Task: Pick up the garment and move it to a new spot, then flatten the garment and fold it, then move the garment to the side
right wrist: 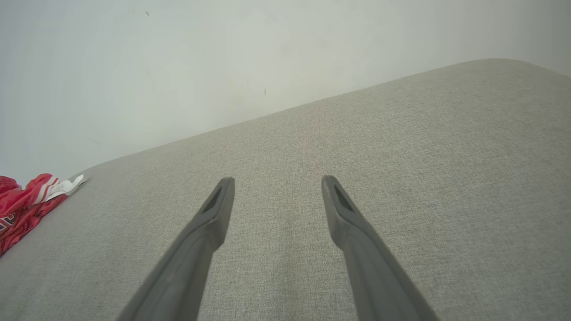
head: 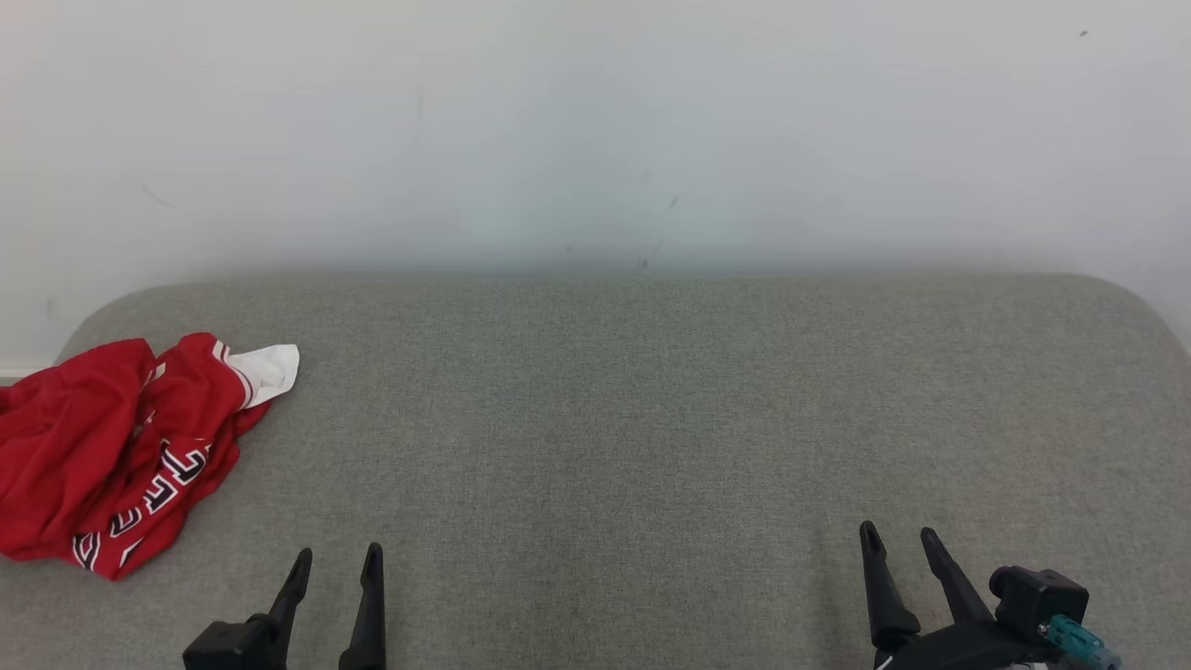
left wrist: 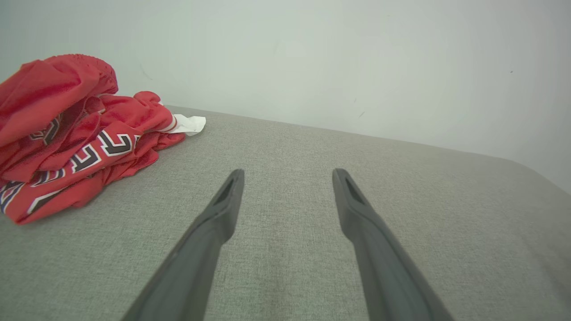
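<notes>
A crumpled red garment (head: 102,451) with black-and-white lettering and a white trim piece lies bunched at the far left of the grey cushioned surface (head: 614,409). The left wrist view has the garment (left wrist: 67,133) at its upper left, and the right wrist view catches the garment's (right wrist: 22,205) edge at far left. My left gripper (head: 337,556) stands open at the lower left, to the right of the garment and apart from it, nothing between its fingers. My right gripper (head: 900,534) stands open at the lower right, far from the garment.
A pale wall (head: 595,130) rises behind the grey surface. The surface's back corners are rounded, and the garment reaches its left edge.
</notes>
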